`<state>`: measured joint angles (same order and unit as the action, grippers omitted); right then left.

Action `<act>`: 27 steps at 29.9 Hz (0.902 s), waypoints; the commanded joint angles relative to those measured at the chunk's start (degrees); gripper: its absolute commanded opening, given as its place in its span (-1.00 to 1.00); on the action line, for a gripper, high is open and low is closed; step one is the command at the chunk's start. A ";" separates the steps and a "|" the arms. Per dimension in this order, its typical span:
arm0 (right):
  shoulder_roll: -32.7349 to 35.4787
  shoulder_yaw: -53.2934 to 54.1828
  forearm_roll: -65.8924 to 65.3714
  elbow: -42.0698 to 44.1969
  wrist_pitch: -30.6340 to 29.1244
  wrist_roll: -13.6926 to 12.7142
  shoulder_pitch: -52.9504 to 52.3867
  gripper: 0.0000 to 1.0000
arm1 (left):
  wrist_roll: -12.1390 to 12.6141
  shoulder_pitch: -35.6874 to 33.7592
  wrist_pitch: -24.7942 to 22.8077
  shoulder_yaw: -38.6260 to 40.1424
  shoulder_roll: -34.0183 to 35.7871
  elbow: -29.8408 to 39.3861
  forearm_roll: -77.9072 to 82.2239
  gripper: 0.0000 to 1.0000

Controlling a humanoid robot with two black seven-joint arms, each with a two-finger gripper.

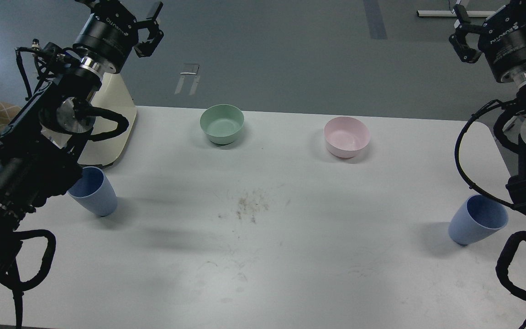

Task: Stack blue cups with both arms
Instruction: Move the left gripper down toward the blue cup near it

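Two light-blue cups stand upright on the white table (290, 274). The left blue cup (94, 192) is near the left edge, its rim partly hidden behind my left arm. Close to the right edge stands the right blue cup (476, 221), just in front of my right arm's cables. My left gripper (152, 26) is raised high at the top left, beyond the table's far edge, open and empty. At the top right my right gripper (463, 33) is also raised, open and empty. Both grippers are far from the cups.
A mint-green bowl (222, 123) and a pink bowl (346, 136) sit side by side near the table's far edge. A cream-coloured object (114, 114) stands at the far left corner behind my left arm. A dirt smudge (250, 206) marks the table's middle.
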<state>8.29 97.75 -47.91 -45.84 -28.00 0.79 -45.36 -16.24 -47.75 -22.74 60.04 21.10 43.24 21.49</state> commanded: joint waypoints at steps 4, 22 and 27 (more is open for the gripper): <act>-0.02 -0.28 0.01 -0.04 0.00 0.00 -0.08 1.00 | 0.15 0.38 0.33 -0.09 0.08 0.70 0.13 0.95; 0.68 -0.28 0.10 -0.21 0.00 0.09 0.53 1.00 | 0.51 0.55 -2.13 0.96 0.78 0.79 -0.14 0.95; 0.77 -0.01 0.10 -3.99 0.00 0.26 3.69 1.00 | 0.33 0.90 -2.57 0.70 2.90 0.96 -0.14 0.95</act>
<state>9.02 97.57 -47.81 -47.67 -28.00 0.93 -43.62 -15.78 -46.93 -25.06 60.99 23.05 44.11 21.35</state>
